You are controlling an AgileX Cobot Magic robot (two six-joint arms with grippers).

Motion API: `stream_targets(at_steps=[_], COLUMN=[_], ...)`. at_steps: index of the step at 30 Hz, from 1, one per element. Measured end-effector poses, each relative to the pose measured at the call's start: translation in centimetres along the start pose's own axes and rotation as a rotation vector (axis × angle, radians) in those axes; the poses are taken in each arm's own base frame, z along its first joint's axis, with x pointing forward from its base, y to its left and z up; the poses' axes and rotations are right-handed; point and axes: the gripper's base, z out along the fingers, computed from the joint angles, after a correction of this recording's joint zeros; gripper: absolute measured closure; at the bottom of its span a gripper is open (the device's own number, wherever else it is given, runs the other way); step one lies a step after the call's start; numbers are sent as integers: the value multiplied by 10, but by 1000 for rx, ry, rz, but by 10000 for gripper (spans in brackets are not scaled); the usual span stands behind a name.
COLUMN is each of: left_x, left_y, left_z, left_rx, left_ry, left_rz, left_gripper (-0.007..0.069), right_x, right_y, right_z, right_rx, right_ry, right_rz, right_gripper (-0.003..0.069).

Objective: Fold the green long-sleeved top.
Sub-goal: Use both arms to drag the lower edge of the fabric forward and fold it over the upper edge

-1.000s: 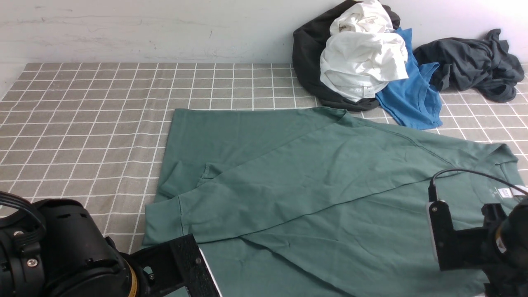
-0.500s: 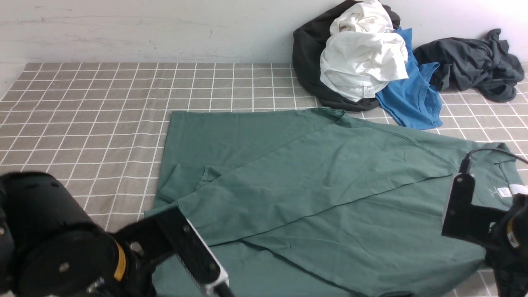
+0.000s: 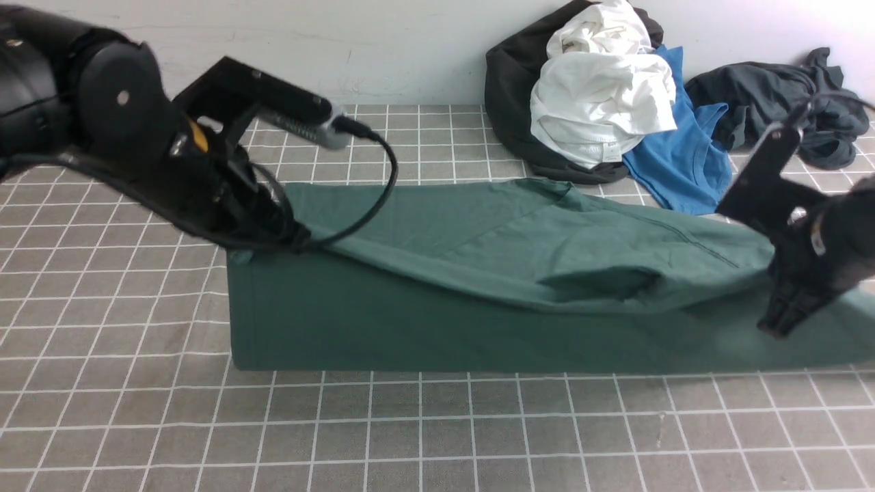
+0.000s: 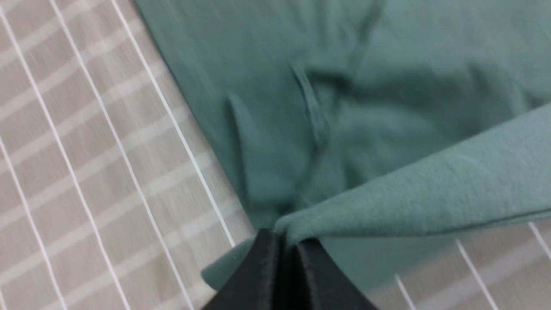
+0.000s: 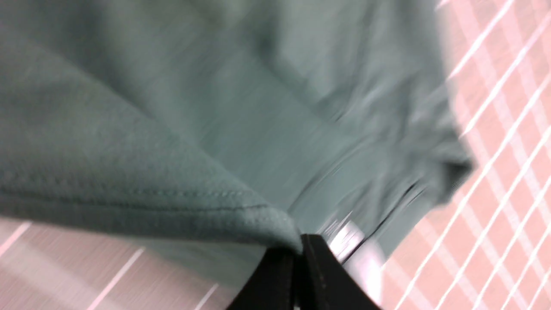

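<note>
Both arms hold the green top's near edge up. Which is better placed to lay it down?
Left. The left end effector, shut on the muted dark-green cotton long-sleeved top, holds its corner close to the far edge. The right end effector, also shut on it, hangs nearer the front, likely with further to go.

The front view looks forward and down from between the arms, taking in the grid-patterned table (image 3: 137,424) as far as the wall (image 3: 383,48). Each wrist view sits very close behind the left end effector (image 4: 286,247) or the right end effector (image 5: 300,249). Both face the green long-sleeved top (image 4: 387,86) and the table grid, which the front view also covers.
</note>
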Motion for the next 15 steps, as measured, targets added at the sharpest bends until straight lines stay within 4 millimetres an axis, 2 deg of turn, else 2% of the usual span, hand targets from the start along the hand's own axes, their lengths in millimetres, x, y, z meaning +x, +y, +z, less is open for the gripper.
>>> stream_targets(at_steps=[1,2,3,9,12,13,15], left_x=[-14,-15,-33,-76,-84,-88,-90], left_y=[7,8,17,44,51,58,65], left_z=[12,18,31,89,111,130,147], left_rx=[-11,-11,-25,-56,-66,-74,-82], left_ry=[-21,-14,-43,-76,-78,-82,-97], left_rz=[-13,-14,-28,-61,-66,-80,-117], left_gripper=[611,611,611,611,611,611,611], right_x=[-10,-11,-22,-61,-69,-75,-79], right_y=[-10,-12,-23,-54,-58,-63,-67], right_z=[9,11,23,72,91,102,117], right_rx=[12,14,28,71,74,82,79], right_ry=[-10,-9,-18,-47,-47,-56,-67], right_rz=[11,15,27,59,74,99,137], right_gripper=[662,662,662,662,662,662,662])
